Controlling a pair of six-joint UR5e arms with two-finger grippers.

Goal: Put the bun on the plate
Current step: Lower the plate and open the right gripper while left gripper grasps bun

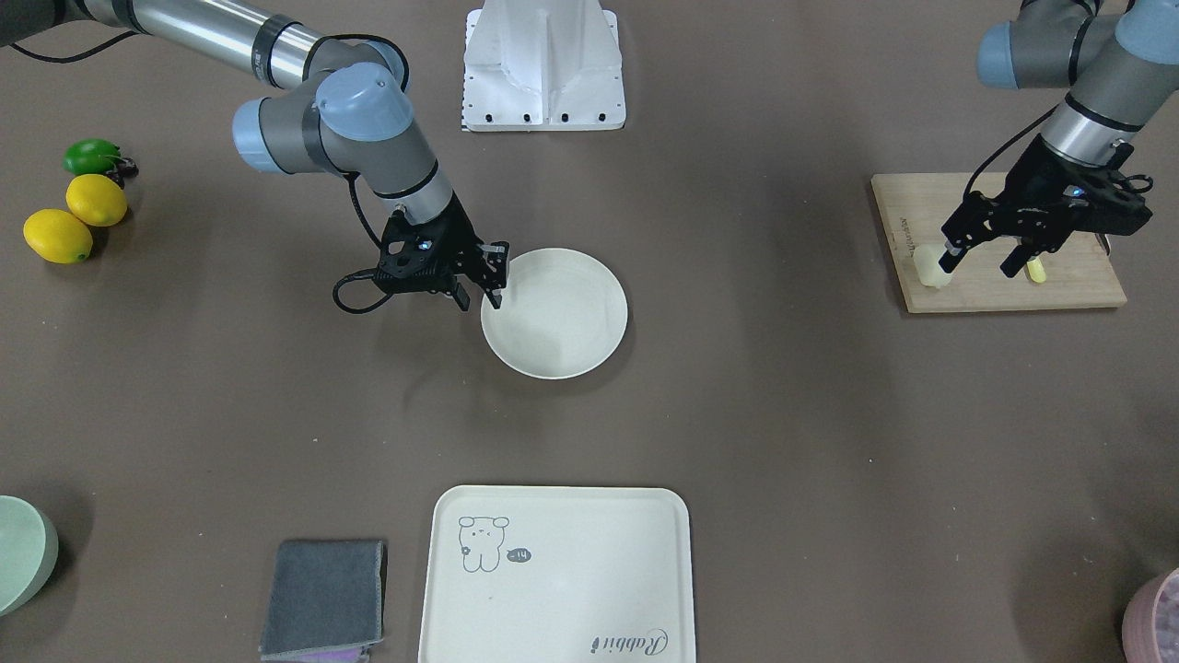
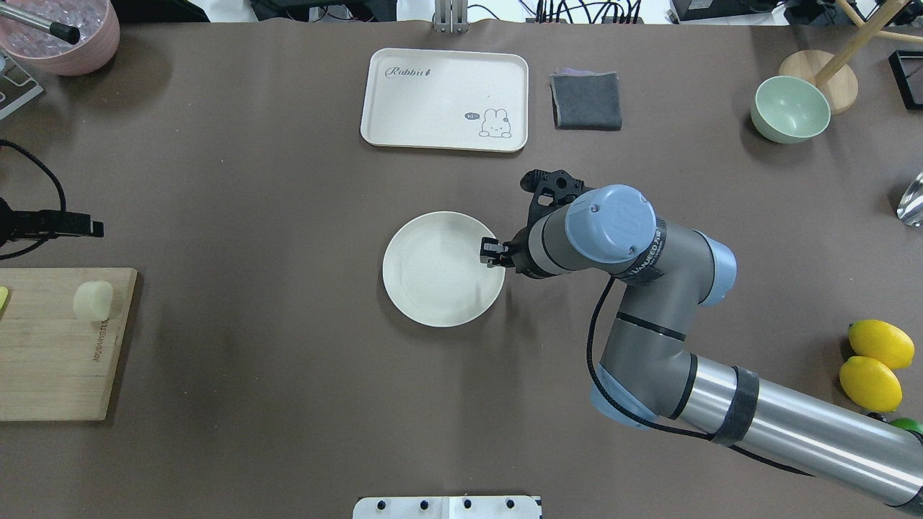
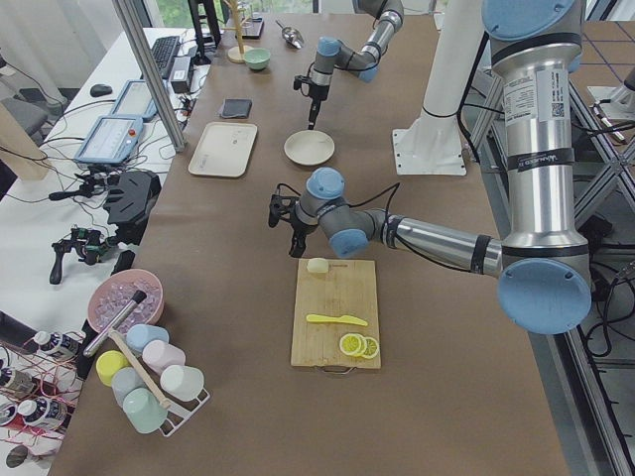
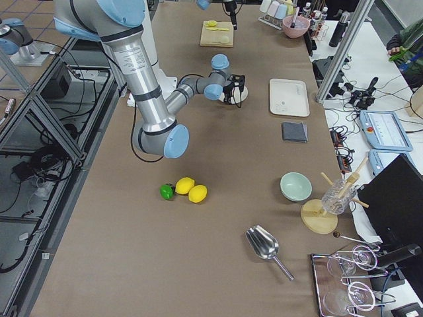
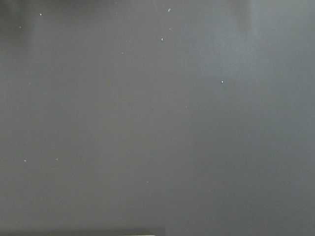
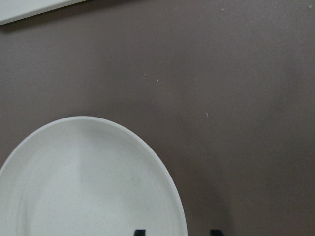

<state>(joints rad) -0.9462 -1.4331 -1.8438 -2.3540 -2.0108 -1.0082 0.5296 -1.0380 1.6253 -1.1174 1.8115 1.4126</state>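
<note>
The bun point(image 2: 94, 300), a small pale lump, lies on the wooden cutting board point(image 2: 50, 360) near its far corner, at the table's left end. My left gripper point(image 1: 980, 265) hangs open above the table just past the board's far edge, a little apart from the bun point(image 3: 317, 265), with nothing between its fingers. The round cream plate point(image 2: 440, 281) sits bare at the table's middle. My right gripper point(image 1: 479, 296) stands open at the plate's right rim. In the right wrist view its fingertips point(image 6: 139, 231) straddle the plate's rim point(image 6: 167, 196).
On the board also lie a yellow knife point(image 3: 337, 319) and lemon slices point(image 3: 357, 345). A rectangular tray point(image 2: 443, 97), a grey cloth point(image 2: 585, 101) and a green bowl point(image 2: 789, 109) stand along the far side. Two lemons point(image 2: 876, 360) lie at the right, and a pink bowl point(image 2: 65, 36) stands far left.
</note>
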